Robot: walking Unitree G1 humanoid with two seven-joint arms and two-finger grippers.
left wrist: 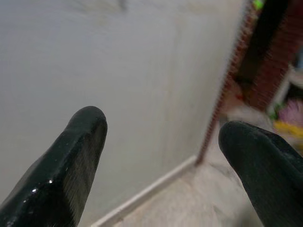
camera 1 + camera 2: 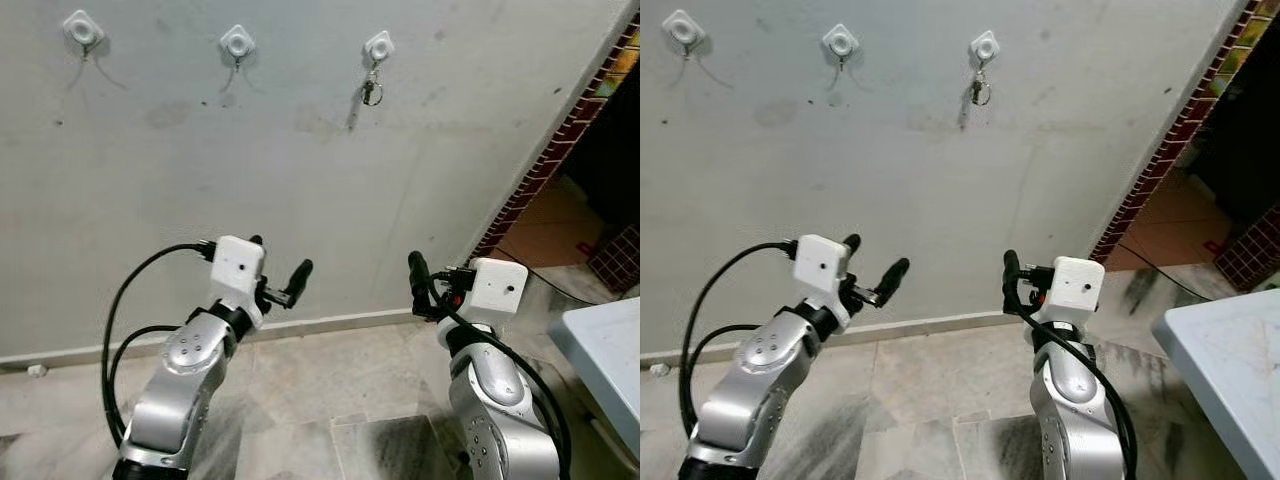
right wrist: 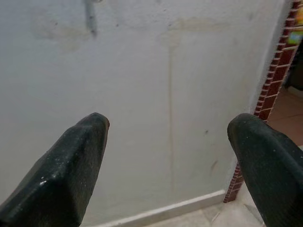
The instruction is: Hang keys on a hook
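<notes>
1. The left pincer (image 2: 278, 268) was raised in front of the wall, its two black fingers (image 1: 71, 165) spread apart with nothing between them, pointing toward the wall's lower part and the skirting.
2. The right pincer (image 2: 420, 283) was raised at about the same height, well apart from the left one; its fingers (image 3: 71, 161) were likewise spread wide and held nothing.
3. Both pincers sat well below the row of hooks and touched neither the wall nor each other.
4. On the pale grey wall (image 2: 300, 180) above them, three white hooks were fixed in a row: the left hook (image 2: 83, 29), the middle hook (image 2: 237, 42) and the right hook (image 2: 378, 46).
5. The keys (image 2: 371, 90) hung from the right hook, dangling just beneath it against the wall.
6. A brick edge (image 2: 555, 150) ran down the wall's right side, beside a doorway opening.
7. A pale worktop (image 2: 610, 350) corner stood at the far right, near the right arm, over the marbled floor (image 2: 330, 380).
</notes>
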